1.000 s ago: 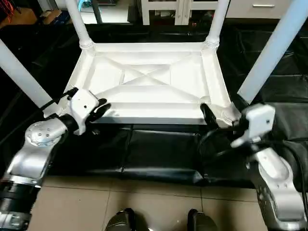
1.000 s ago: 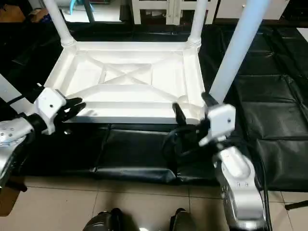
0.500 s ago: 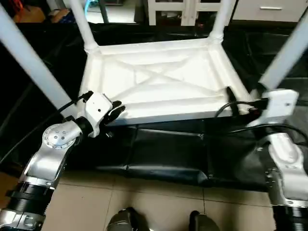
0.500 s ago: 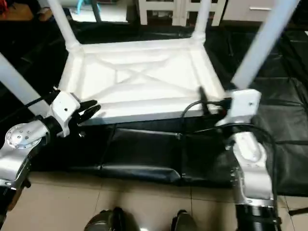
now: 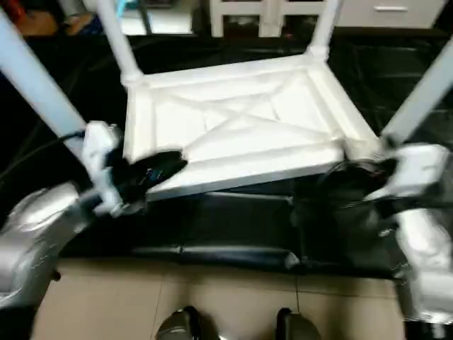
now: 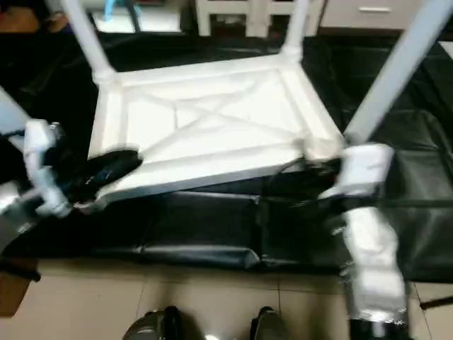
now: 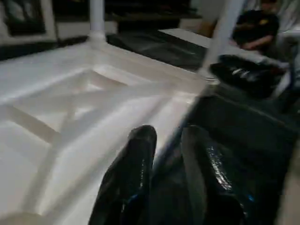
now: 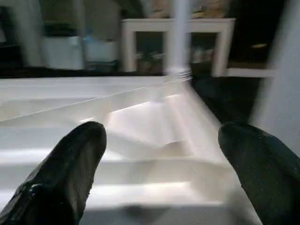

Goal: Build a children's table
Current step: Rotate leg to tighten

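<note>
The children's table lies upside down on the black mat, its white X-ribbed top [image 5: 233, 117] facing up. Its white legs stand in the corner sockets: far left [image 5: 117, 39], far right [image 5: 325, 25], near left [image 5: 35, 78], near right [image 5: 421, 92]. My left gripper [image 7: 167, 136] is at the near-left corner, shut on the top's near rim, one finger over the white underside and one over the mat. By the near-right corner my right gripper [image 8: 162, 133] stands wide open, the corner just ahead of its fingers, nothing held.
The black mat [image 5: 241, 227] ends at a tiled floor [image 5: 226, 297], where my feet [image 5: 184, 326] show. A white shelving unit [image 5: 269, 14] stands behind the table. A person in dark clothes [image 7: 262, 28] sits beyond the mat.
The table has turned and shifted. The table top now sits askew to the floor tiles, its near-left corner drawn toward me along with my left gripper. My right gripper stays open at its corner.
</note>
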